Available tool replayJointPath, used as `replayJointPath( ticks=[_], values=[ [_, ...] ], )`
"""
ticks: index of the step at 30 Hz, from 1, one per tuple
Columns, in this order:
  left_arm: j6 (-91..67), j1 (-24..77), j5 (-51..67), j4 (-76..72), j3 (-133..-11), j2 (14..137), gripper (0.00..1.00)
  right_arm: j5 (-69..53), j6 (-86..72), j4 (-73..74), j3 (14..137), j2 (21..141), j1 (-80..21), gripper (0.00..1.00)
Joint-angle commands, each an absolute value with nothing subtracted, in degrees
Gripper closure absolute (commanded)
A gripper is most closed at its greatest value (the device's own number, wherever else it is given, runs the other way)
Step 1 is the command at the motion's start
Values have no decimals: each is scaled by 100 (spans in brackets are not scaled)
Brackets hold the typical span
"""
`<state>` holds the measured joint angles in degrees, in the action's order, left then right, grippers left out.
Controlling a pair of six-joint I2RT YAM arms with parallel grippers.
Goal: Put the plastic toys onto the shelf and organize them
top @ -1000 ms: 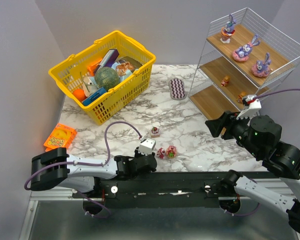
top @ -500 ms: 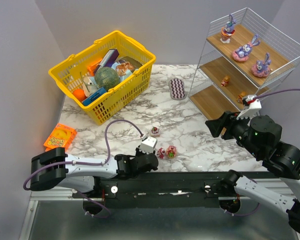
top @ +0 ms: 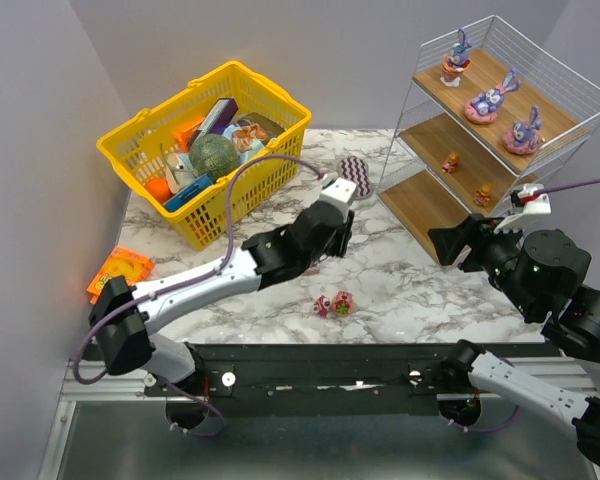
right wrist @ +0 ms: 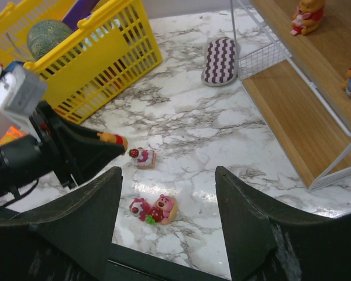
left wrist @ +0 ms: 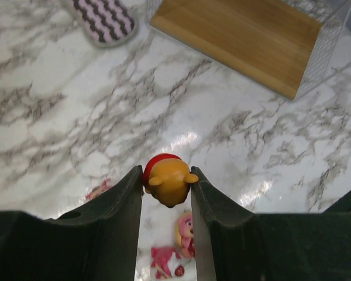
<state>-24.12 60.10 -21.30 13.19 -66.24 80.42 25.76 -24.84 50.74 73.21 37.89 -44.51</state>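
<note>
Toys, pink, lie at the near edge of the table; further in, left gripper pinches a bear in the air; right gripper is spread, empty, near the shelf; bunnies on its top board.

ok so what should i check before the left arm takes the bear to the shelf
1. orange bear clamped between the left jaws: ok
2. bear held clear above the table: ok
3. free room on the middle board of the shelf beside the two bears there: ok
4. right gripper, open at the shelf front, out of the way: cannot tell
5. three pink toys on the table clear of the carry path: ok
</note>
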Motion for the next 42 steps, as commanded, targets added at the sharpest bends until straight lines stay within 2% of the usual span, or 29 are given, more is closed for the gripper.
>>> replayJointPath(
  ticks=[1, 7, 15, 23, 42],
  values=[
    [-1302, 5600, -889, 1626, -8268, 9095, 100, 3225, -2312, 5300, 7593, 3850, -4438, 27],
    [-959, 5186, 130, 1889, -10439, 10572, 100, 3840, -2259, 5405, 7831, 3806, -4438, 26],
    [-598, 5142, 167, 915, -11687, 11732, 100, 4350, -2320, 5423, 7875, 3612, -4438, 26],
    [-571, 5019, 228, 186, -12199, 12366, 100, 4342, -2355, 5432, 7901, 3463, -4438, 26],
    [-396, 4720, 765, -377, -12832, 13254, 100, 4280, -2812, 5722, 7656, 2734, -4438, 27]
  ],
)
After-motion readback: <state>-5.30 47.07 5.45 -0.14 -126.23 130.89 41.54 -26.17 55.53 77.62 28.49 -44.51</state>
